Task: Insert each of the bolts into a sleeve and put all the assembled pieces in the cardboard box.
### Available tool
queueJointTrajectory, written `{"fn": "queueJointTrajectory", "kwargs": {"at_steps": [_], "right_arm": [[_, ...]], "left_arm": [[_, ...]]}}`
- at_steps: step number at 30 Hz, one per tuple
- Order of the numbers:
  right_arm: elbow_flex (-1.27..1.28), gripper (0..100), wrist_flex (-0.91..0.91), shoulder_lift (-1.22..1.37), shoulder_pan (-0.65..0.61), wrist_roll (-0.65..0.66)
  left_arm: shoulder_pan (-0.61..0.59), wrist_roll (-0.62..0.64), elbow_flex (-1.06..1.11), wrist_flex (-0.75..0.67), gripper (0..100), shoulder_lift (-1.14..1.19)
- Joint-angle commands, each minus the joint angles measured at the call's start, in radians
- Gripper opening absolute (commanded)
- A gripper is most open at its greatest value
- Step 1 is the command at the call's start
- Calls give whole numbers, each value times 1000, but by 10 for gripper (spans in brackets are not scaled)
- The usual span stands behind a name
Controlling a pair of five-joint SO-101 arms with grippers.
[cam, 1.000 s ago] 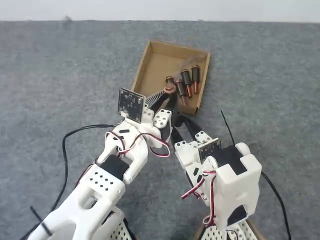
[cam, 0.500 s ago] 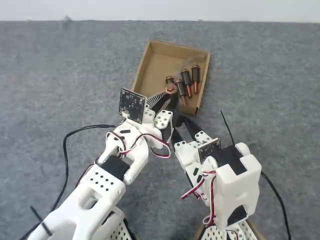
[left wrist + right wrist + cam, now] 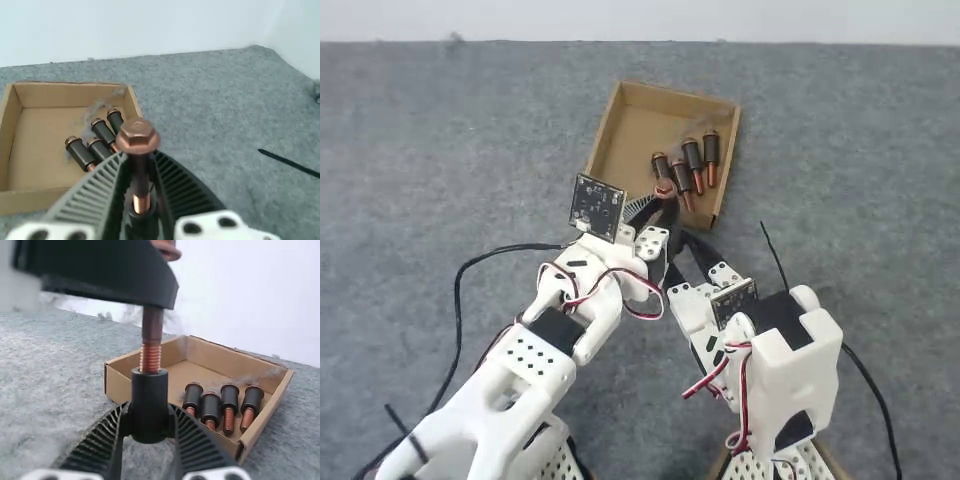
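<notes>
Gripping the bolt [image 3: 136, 137], the left end effector [image 3: 139, 159] holds its tip in the sleeve [image 3: 149, 397] clamped by the right end effector [image 3: 149, 414].

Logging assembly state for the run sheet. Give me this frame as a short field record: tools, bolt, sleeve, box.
left tool: shut on copper-coloured hex-head bolt, head up
right tool: shut on black cylindrical sleeve, upright
mating: bolt's threaded tip at the sleeve's top opening, most of the shank outside
cardboard box: open, on grey carpet-like tabletop
in box: four assembled bolt-and-sleeve pieces, lying side by side
</notes>
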Motion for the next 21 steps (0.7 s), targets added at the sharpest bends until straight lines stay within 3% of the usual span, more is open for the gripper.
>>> {"fn": "queueJointTrajectory", "kwargs": {"at_steps": [1, 11, 21], "right_arm": [[-8, 6, -27, -16, 18, 21], [-9, 6, -30, -19, 42, 18], [-9, 6, -31, -19, 44, 21]], "left_arm": [[5, -14, -35, 23, 11, -51], [57, -14, -44, 23, 11, 95], [18, -14, -44, 29, 11, 104]]}}
